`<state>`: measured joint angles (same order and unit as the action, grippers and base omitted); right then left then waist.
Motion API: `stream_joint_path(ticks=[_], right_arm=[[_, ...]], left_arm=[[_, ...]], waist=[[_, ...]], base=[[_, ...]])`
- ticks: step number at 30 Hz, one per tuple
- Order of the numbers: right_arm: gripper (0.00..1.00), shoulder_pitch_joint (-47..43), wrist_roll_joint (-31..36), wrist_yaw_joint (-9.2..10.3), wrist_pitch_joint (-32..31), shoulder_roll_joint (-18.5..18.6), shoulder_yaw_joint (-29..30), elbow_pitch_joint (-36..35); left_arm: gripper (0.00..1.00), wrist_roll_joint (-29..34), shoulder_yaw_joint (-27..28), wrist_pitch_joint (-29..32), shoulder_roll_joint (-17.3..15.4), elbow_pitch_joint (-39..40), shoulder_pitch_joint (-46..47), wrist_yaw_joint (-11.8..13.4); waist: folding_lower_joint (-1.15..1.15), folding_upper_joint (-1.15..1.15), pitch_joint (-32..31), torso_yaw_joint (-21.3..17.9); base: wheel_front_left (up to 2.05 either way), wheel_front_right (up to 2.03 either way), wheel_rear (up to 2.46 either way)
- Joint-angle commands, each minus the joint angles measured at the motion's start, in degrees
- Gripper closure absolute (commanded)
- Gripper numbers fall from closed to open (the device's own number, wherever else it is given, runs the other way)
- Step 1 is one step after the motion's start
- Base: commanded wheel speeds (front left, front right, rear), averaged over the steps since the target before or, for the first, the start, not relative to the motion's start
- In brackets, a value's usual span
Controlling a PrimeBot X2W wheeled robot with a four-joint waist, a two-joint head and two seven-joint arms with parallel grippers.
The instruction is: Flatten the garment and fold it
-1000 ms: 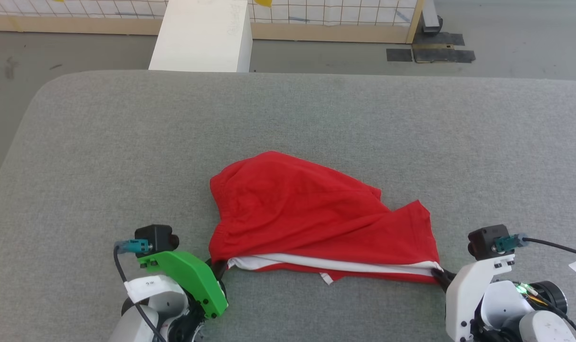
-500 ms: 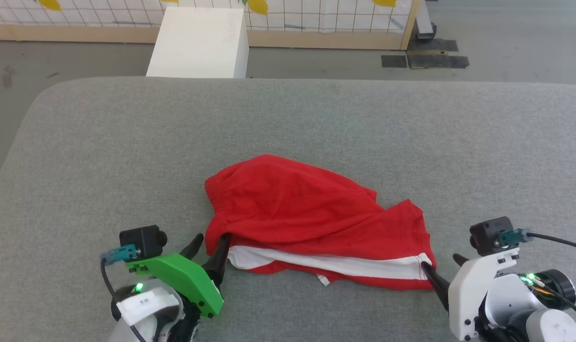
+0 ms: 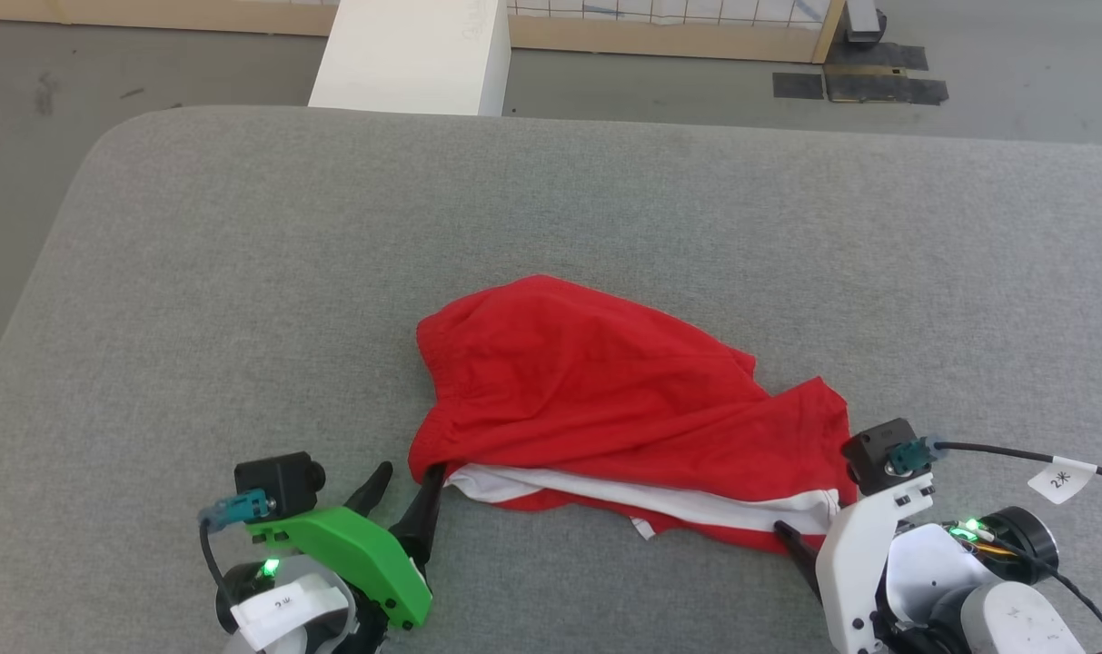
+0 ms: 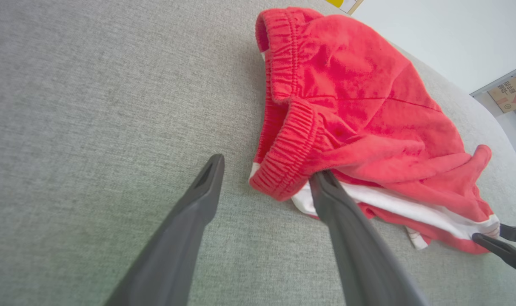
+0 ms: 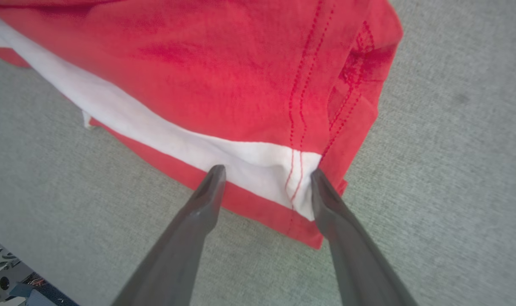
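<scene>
The garment (image 3: pixel 605 400), red shorts with a white stripe along the near side, lies crumpled on the grey table (image 3: pixel 242 272). My left gripper (image 3: pixel 403 486) stands open at its near left corner. In the left wrist view the gathered waistband (image 4: pixel 283 144) sits just beyond the left gripper (image 4: pixel 268 170), and one fingertip (image 4: pixel 321 180) touches the white stripe under the red fold. My right gripper (image 5: pixel 267 172) is open too, astride the hem corner of the garment (image 5: pixel 223 72) without clamping it. In the head view one dark finger (image 3: pixel 791 545) of the right gripper shows at the near right corner.
A white box (image 3: pixel 414 54) stands on the floor past the table's far edge. Black patches (image 3: pixel 859 86) mark the floor at the back right. The table's far left corner (image 3: pixel 114 136) is rounded. Bare grey surface surrounds the garment.
Both grippers have opened and let go of the garment's near corners. The stretched near edge has slackened onto the table. The head camera has shifted.
</scene>
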<state>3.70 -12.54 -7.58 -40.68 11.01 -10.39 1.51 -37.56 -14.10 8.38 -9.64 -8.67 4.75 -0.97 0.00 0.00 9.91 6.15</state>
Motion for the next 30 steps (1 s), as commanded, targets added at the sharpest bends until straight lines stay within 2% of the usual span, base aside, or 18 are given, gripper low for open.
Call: stream_joint_path(ticks=[1, 7, 16, 25, 26, 27, 28, 30], right_arm=[[1.0, 0.9, 0.2, 0.09, 0.0, 0.0, 0.0, 0.2], [1.0, 1.0, 0.6, 0.09, 0.7, -0.3, 0.7, -1.2], [1.0, -0.6, 1.0, 0.09, -1.5, -0.6, 3.8, -9.2], [1.0, -0.9, 0.6, 0.09, -3.1, -1.1, 4.0, -11.2], [1.0, -0.8, 0.6, 0.09, -3.1, -1.1, 3.9, -11.2], [1.0, -0.7, 0.6, 0.09, -3.1, -1.1, 3.7, -11.1], [1.0, -0.6, 0.6, 0.09, -3.1, -1.1, 3.6, -11.0], [1.0, -0.5, 0.6, 0.09, -3.1, -1.2, 3.5, -10.9]], left_arm=[[0.0, -0.3, -0.1, -0.6, -0.2, -0.1, -0.6, -0.3], [0.0, -0.6, -0.4, -0.5, -0.3, -0.6, -0.9, -0.4], [0.0, -1.9, -1.5, 1.0, 0.2, -0.7, -1.7, -0.8], [0.0, -1.2, -4.6, 4.7, -0.2, -3.4, 2.9, -2.4], [0.32, -1.1, -4.9, 4.9, -0.3, -3.7, 3.5, -2.6], [0.7, -0.9, -5.0, 4.9, -0.3, -4.1, 4.1, -2.8], [1.0, -0.9, -5.0, 4.6, -0.3, -4.3, 4.5, -2.9], [1.0, -1.2, -5.0, 4.9, -0.4, -4.9, 4.9, -3.0]], waist=[[0.0, 0.0, -0.1, 0.1], [0.0, 0.0, -0.9, -0.4], [0.0, 0.0, -2.2, -1.4], [0.0, 0.0, -1.8, -1.6], [0.0, 0.0, -1.7, -1.7], [0.0, 0.0, -1.6, -1.8], [0.0, 0.0, -1.5, -1.9], [0.0, 0.0, -1.4, -2.1]], base=[[0.0, 0.0, 0.0], [0.0, 0.0, 0.0], [0.0, 0.0, 0.0], [0.0, 0.0, 0.0], [0.0, 0.0, 0.0], [0.0, 0.0, 0.0], [0.0, 0.0, 0.0], [0.0, 0.0, 0.0]])
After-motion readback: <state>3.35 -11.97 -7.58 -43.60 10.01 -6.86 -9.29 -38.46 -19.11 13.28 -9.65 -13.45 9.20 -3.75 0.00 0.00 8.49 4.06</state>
